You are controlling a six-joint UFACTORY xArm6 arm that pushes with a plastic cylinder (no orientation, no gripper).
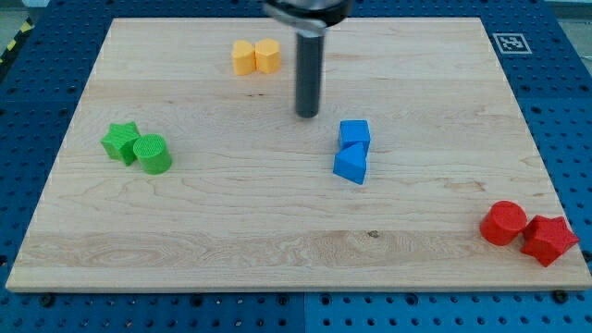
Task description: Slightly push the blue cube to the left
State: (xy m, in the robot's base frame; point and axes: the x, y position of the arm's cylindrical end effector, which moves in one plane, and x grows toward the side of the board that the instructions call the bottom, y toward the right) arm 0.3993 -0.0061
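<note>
The blue cube [354, 133] sits on the wooden board [277, 231] a little right of centre. A blue triangular block [350, 165] touches it just below. My tip [307, 115] is the lower end of the dark rod that comes down from the view's top. It stands to the left of the blue cube and slightly above it, with a gap between them.
Two orange blocks [254, 56] sit together near the view's top. A green star block [120, 141] and a green cylinder [153, 154] sit at the left. A red cylinder [503, 223] and a red star block [548, 240] sit at the bottom right.
</note>
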